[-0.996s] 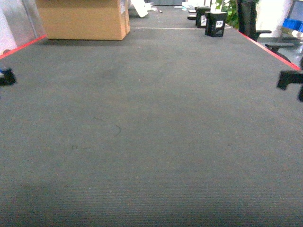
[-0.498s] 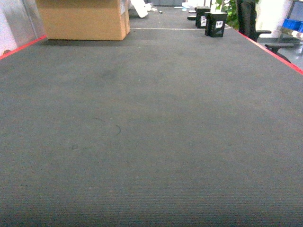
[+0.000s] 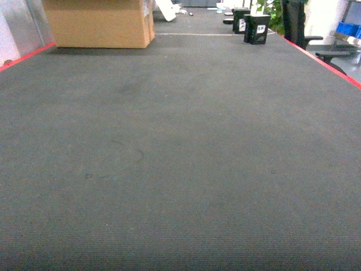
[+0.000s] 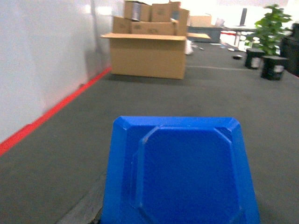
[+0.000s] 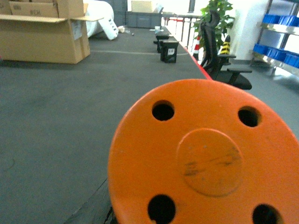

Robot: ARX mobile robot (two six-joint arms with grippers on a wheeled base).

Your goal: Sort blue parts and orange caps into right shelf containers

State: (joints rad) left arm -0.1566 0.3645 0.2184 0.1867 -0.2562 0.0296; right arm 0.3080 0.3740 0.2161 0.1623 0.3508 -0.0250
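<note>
Both arms have left the head view. The left pincer presumably carries the blue part (image 4: 180,175), the right the orange cap (image 5: 205,158); grips unseen, ready for shelving.

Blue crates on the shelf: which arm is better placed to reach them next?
Probably the right. Its wrist view has the orange cap up close and the blue crates on a shelf off to the right. The left wrist view shows the blue part, a wall and a cardboard box, no crates.
</note>
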